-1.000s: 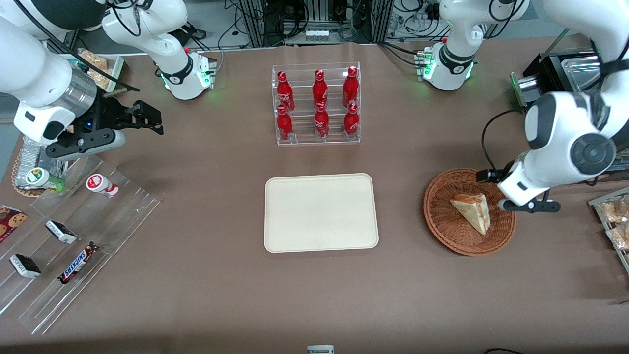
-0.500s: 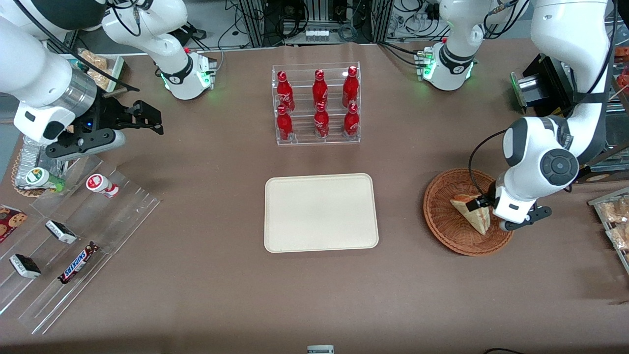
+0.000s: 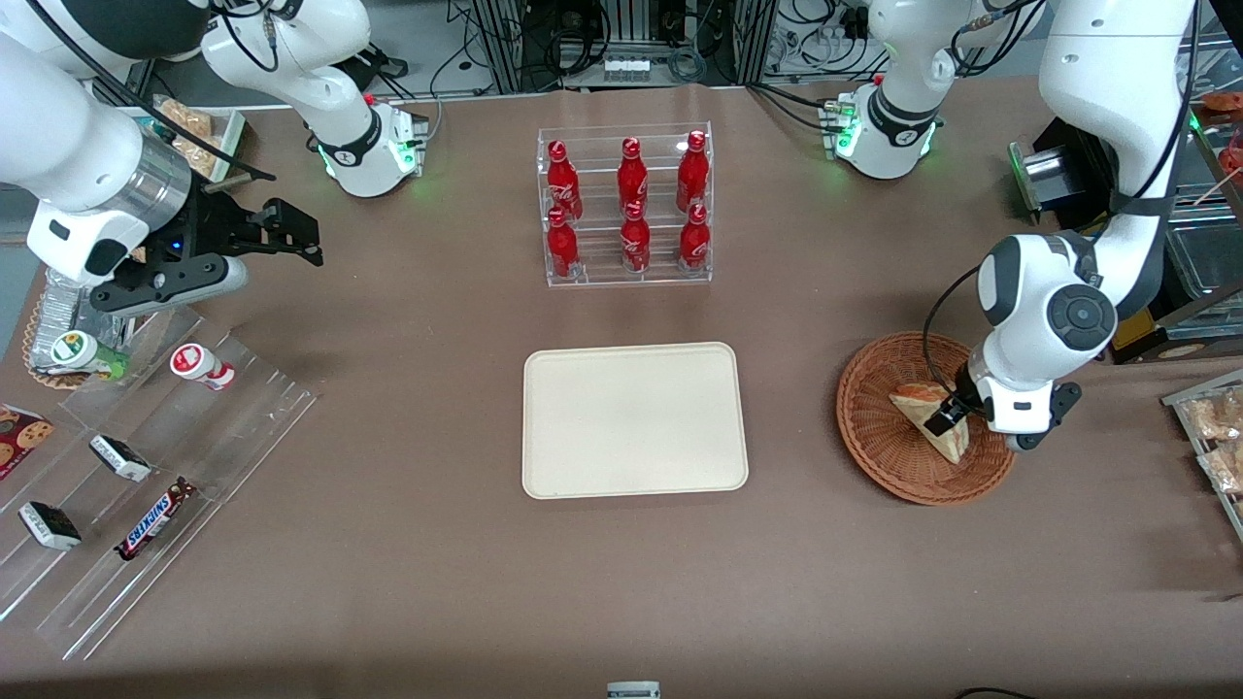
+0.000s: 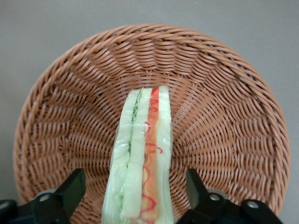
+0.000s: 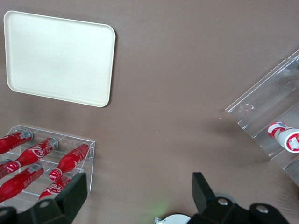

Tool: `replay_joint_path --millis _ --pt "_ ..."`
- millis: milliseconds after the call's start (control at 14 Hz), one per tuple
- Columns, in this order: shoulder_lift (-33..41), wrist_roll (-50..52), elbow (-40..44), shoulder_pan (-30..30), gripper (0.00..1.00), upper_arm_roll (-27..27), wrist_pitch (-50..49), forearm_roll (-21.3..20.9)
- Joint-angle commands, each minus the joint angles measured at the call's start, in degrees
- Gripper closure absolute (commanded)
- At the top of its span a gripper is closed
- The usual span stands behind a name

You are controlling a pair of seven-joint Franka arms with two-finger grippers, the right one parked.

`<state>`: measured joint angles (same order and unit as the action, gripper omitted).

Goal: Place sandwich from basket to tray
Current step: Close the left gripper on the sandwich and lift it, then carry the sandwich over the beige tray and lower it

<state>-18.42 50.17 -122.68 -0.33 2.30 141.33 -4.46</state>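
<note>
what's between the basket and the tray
Only bare brown table lies between the basket and the tray, seen in the front view. The gripper straddles the sandwich, open.

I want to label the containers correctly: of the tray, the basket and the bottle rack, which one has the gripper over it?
The basket: the open gripper straddles the sandwich inside it. The tray and bottle rack stand apart.

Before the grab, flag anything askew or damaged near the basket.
Nothing stands out. The sandwich lies whole in the basket, wrap intact, cut edge showing. The open gripper straddles it, fingers apart from the bread. The tray is bare.
</note>
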Motion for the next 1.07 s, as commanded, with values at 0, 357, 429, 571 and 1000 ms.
replay_joint_path --millis 0,357,429,571,1000 --pt "0.6 2.5 -0.4 0.4 0.90 0.3 0.8 -0.3" --pt "0.6 2.3 9.6 -1.0 0.94 1.0 -11.6 -0.3" --pt "0.3 2.2 12.5 -2.2 0.94 1.0 -14.9 -0.2" --pt "-1.3 2.4 17.8 -6.2 0.94 1.1 -19.1 0.0" --pt "-11.7 3.2 30.1 -22.6 0.93 1.0 -19.4 3.3"
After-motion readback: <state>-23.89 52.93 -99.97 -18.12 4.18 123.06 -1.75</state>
